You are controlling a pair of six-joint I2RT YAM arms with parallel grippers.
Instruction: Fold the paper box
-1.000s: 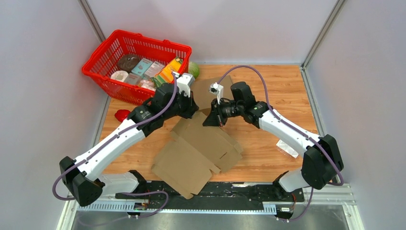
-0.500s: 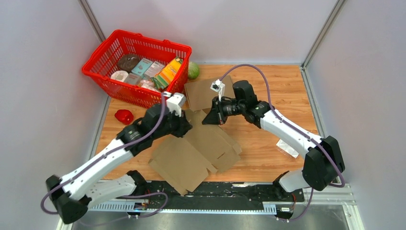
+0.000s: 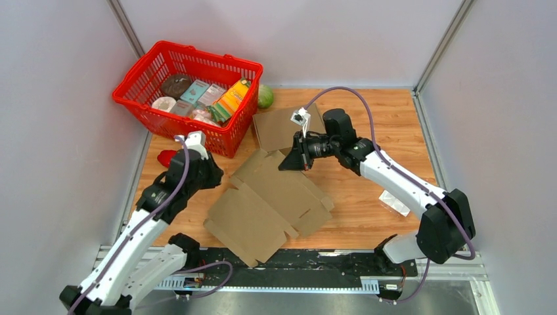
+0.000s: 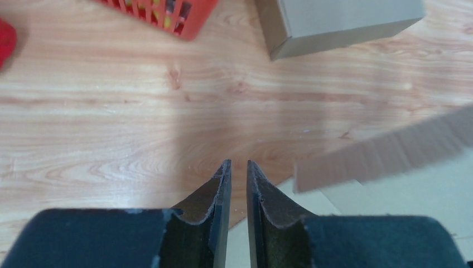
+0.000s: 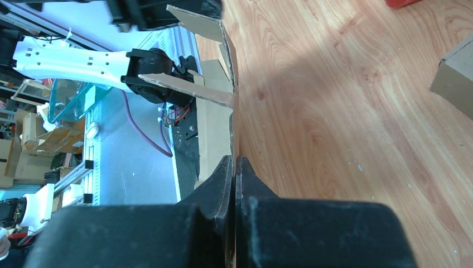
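The paper box (image 3: pixel 272 203) is a flat brown cardboard blank lying in the middle of the wooden table, its far flap lifted. My right gripper (image 3: pixel 293 160) is shut on that flap's far edge; in the right wrist view the cardboard (image 5: pixel 215 109) runs edge-on out from between the closed right gripper (image 5: pixel 235 160). My left gripper (image 3: pixel 217 177) hangs left of the blank, clear of it. In the left wrist view the left gripper (image 4: pixel 237 165) stands narrowly open with wood and, lower down, part of the blank showing in the gap, and a cardboard edge (image 4: pixel 390 152) lies to its right.
A folded cardboard box (image 3: pixel 279 126) sits behind the blank. A red basket (image 3: pixel 138 98) of groceries stands at the back left, with a green ball (image 3: pixel 265 96) beside it. A red object (image 3: pixel 167 157) lies near the left arm. A clear packet (image 3: pixel 394 201) lies at right.
My left arm has pulled back to the left, away from the blank, and its jaws have parted a little. The right gripper keeps its hold on the flap.
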